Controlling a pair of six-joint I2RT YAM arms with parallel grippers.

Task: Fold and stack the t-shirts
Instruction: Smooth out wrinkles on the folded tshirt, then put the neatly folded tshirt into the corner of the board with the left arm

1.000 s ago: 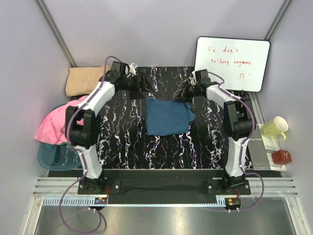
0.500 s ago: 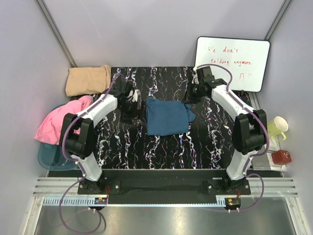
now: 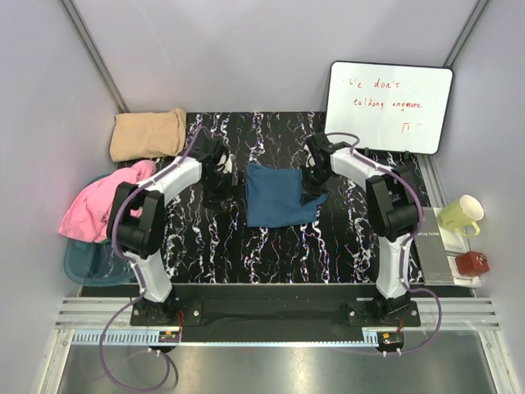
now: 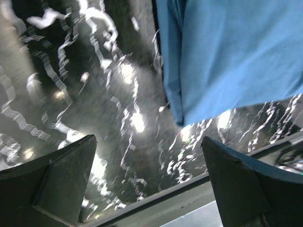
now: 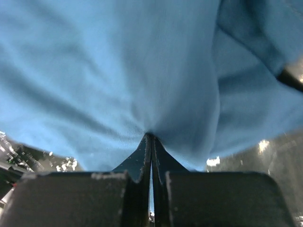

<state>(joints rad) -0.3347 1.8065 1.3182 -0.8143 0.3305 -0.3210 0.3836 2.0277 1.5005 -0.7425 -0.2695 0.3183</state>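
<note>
1. Top view: a dark teal-blue cloth t-shirt [image 3: 277,197], folded into a rough rectangle, lies flat at the middle of the black, white-veined marble-pattern counter [image 3: 205,238]. The left jaws hang just beside the shirt's left edge, toward its near end. The right jaws sit at its right side, nearer the near edge, above a sleeve that sticks out to the right.
2. A folded tan-beige cloth t-shirt [image 3: 148,134] rests at the counter's far left corner, well apart from both jaws. A crumpled pink cloth t-shirt [image 3: 94,205] spills off the left edge over a translucent teal tub [image 3: 86,261].
3. A white, black-framed whiteboard [image 3: 390,94] leans at the far right. Its red handwriting reads roughly "we don't talking anymore", though the first word is faint. The small marks below the writing cannot be read.
4. Left wrist view: the left jaws stand wide apart with nothing between them but bare counter. The teal-blue shirt fills the upper right, its hemmed edge and corner just beyond the jaws and not between them.
5. Right wrist view: the right jaws are pressed together. Teal-blue cloth puckers at their tips, with wrinkles fanning out from that point, so they are clamped on a pinch of the shirt. A fold of the sleeve shows at the upper right.
</note>
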